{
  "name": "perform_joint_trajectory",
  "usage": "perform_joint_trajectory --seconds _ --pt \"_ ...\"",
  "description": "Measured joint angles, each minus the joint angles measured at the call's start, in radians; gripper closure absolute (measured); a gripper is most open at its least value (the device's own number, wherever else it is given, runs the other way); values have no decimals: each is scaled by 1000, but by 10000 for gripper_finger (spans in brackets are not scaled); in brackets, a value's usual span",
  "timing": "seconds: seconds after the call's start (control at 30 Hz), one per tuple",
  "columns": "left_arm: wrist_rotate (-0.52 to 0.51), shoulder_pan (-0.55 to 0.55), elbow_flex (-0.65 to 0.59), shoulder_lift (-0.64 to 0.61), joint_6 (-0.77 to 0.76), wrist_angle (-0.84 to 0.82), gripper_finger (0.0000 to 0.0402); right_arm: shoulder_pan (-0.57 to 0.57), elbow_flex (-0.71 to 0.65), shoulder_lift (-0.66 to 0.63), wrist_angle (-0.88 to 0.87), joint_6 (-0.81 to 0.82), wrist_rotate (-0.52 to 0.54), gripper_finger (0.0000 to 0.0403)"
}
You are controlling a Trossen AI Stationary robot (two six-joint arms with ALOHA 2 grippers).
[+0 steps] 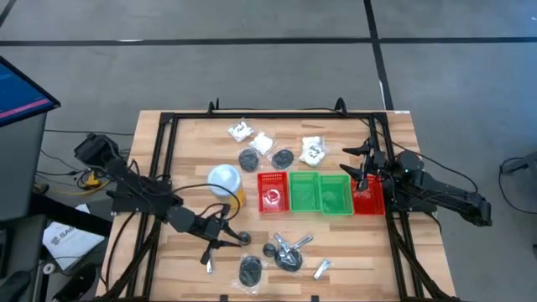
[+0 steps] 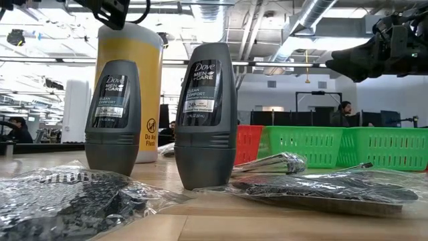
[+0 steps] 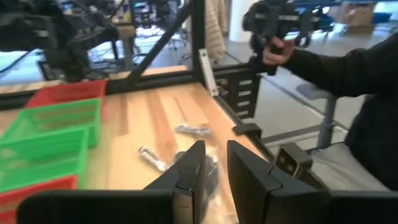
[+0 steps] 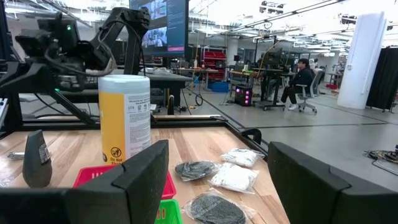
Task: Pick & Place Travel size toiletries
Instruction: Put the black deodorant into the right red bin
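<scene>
We see a sorting job barely begun: most of the travel-size toiletries lie loose on the wooden table (image 1: 185,268). At the far side sit three white packets (image 1: 242,130) and two bagged dark discs (image 1: 250,158); along the near edge lie more bagged discs (image 1: 250,269), two upright grey roll-on deodorants (image 2: 206,115) and short silvery tubes (image 1: 322,268).

Four small bins stand in a row at mid-table. The left red bin (image 1: 272,192) appears to hold one small pale item, though we cannot make out what. The two green bins (image 1: 320,191) look empty from above, and the right red bin (image 1: 369,201) is partly hidden by the arm over it. A yellow cup with a white lid (image 1: 225,181) stands just beside the row.

The left gripper (image 1: 237,239) hovers well above the near-edge cluster, its fingers (image 3: 189,174) nearly together with a narrow gap and nothing visibly between them. The right gripper (image 1: 359,164) waits above the right red bin, jaws spread wide and empty. We judge nearly all the picking is still to come.
</scene>
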Motion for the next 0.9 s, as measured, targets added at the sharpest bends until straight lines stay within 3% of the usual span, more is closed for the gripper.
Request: perform_joint_trajectory --seconds 0.4,0.9 --pt "-17 23 0 106 -11 21 343 0 0 0 1 0 0 143" --pt "-79 27 -1 107 -55 -70 295 0 0 0 -1 0 0 143"
